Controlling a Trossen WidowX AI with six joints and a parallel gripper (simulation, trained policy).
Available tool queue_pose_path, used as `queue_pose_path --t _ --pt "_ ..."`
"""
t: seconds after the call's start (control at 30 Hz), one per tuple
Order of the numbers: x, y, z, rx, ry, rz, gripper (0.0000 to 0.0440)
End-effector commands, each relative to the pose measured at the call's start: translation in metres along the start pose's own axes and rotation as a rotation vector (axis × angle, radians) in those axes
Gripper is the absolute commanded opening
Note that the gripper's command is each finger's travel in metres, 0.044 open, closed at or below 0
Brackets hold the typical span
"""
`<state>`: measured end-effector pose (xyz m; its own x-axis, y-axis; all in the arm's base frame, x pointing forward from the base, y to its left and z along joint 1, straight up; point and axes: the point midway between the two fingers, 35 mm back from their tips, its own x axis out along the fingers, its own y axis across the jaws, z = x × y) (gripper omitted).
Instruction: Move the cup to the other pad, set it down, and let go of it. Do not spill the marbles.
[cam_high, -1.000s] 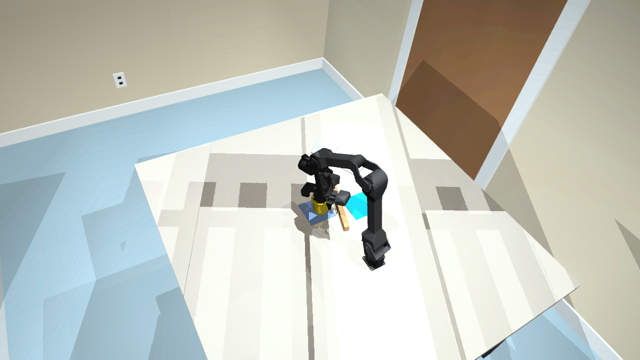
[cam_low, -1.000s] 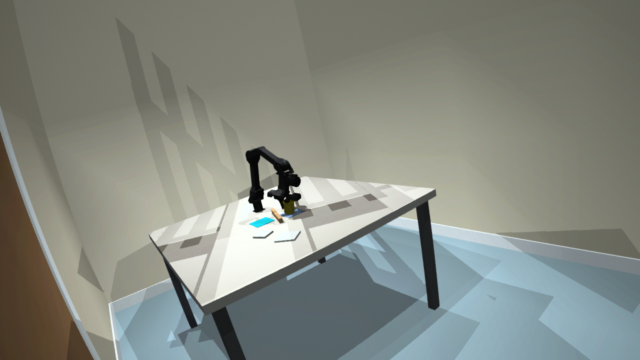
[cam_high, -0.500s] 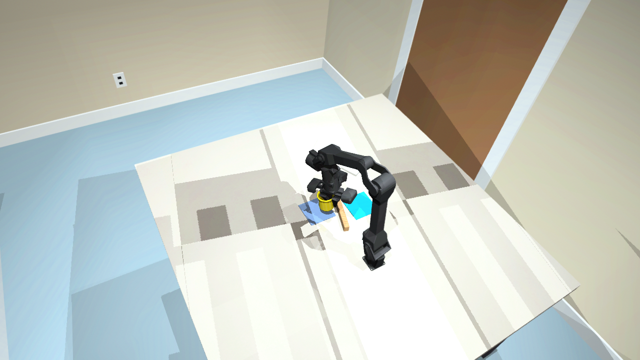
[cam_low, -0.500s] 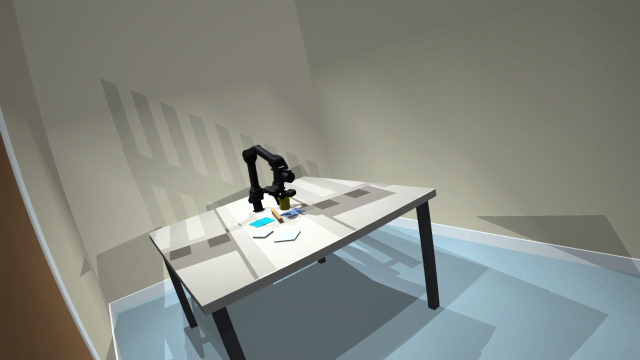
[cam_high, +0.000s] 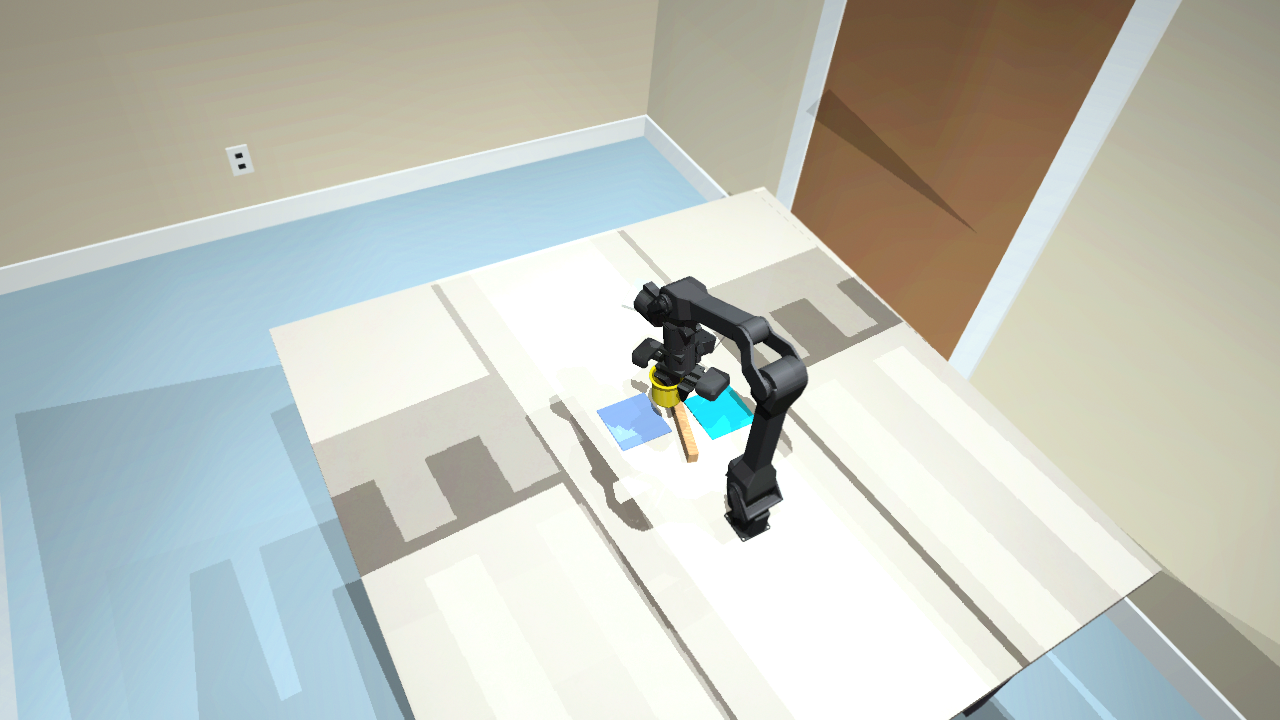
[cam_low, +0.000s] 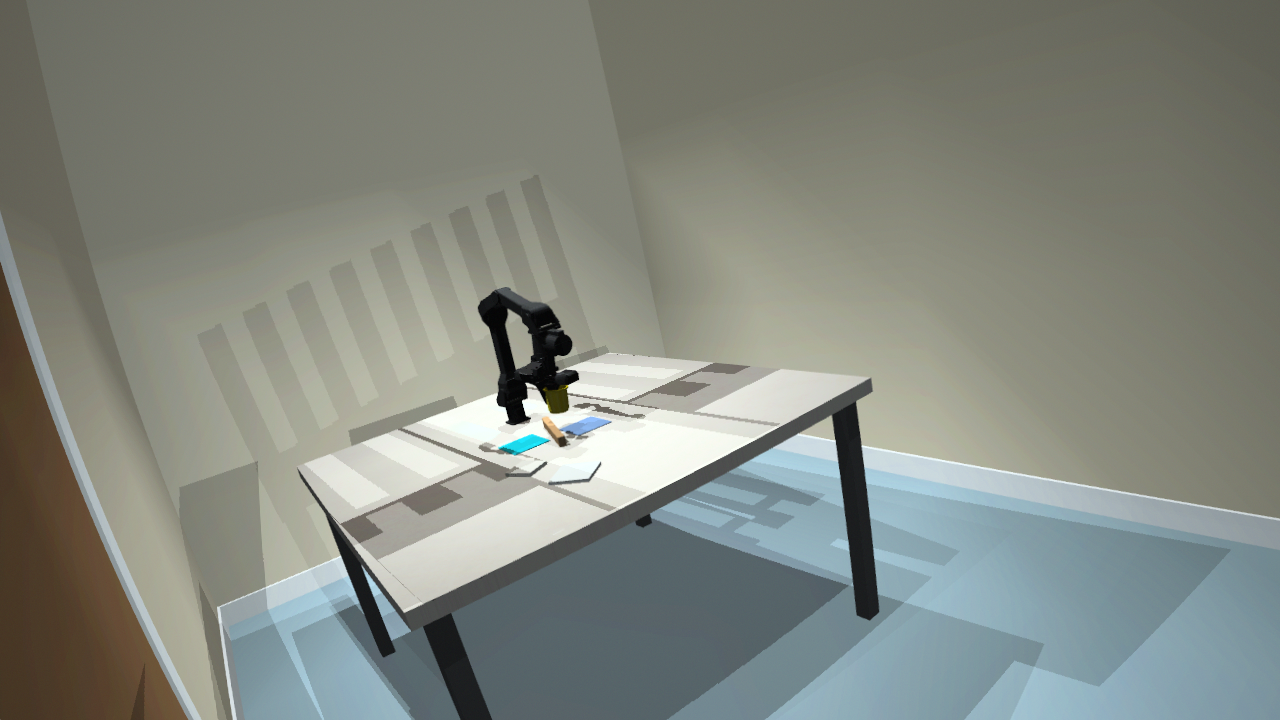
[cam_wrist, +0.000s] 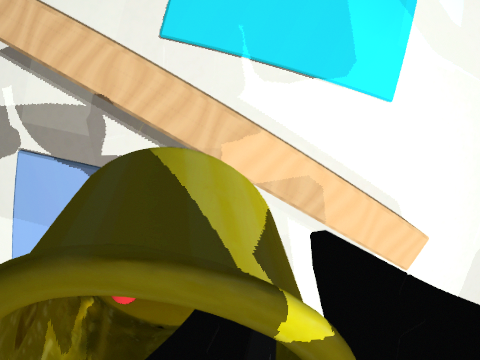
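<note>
Yellow round cup (cam_high: 665, 392) (cam_low: 556, 399) (cam_wrist: 200, 200) is off the table, its wall pinched between the black gripper's fingers (cam_high: 684, 383) (cam_low: 552, 390); black jointed arm (cam_high: 768, 429) (cam_low: 503, 344) arches up, wrist pointing down.

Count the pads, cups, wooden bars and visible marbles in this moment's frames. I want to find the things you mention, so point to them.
Blue and cyan pads (cam_high: 626, 429) (cam_low: 588, 426) (cam_wrist: 42, 200) (cam_wrist: 295, 35): 2
Yellow cup (cam_high: 665, 391) (cam_low: 557, 400) (cam_wrist: 150, 210): 1
Wooden bar (cam_high: 685, 434) (cam_low: 554, 432) (cam_wrist: 165, 100): 1
Red marble (cam_wrist: 123, 300), others possibly hidden: 1
Total: 5
</note>
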<state>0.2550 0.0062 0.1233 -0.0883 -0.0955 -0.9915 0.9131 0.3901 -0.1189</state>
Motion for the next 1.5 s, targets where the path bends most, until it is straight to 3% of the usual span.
queue_pose_path --t 0.0,0.67,1.47 --pt "-0.007 -0.001 0.011 0.049 -0.009 0.04 0.0" --pt "-0.005 -0.019 0.062 0.224 -0.058 0.139 0.0" --pt "0.04 -0.045 0.086 0.36 -0.083 0.17 0.0003"
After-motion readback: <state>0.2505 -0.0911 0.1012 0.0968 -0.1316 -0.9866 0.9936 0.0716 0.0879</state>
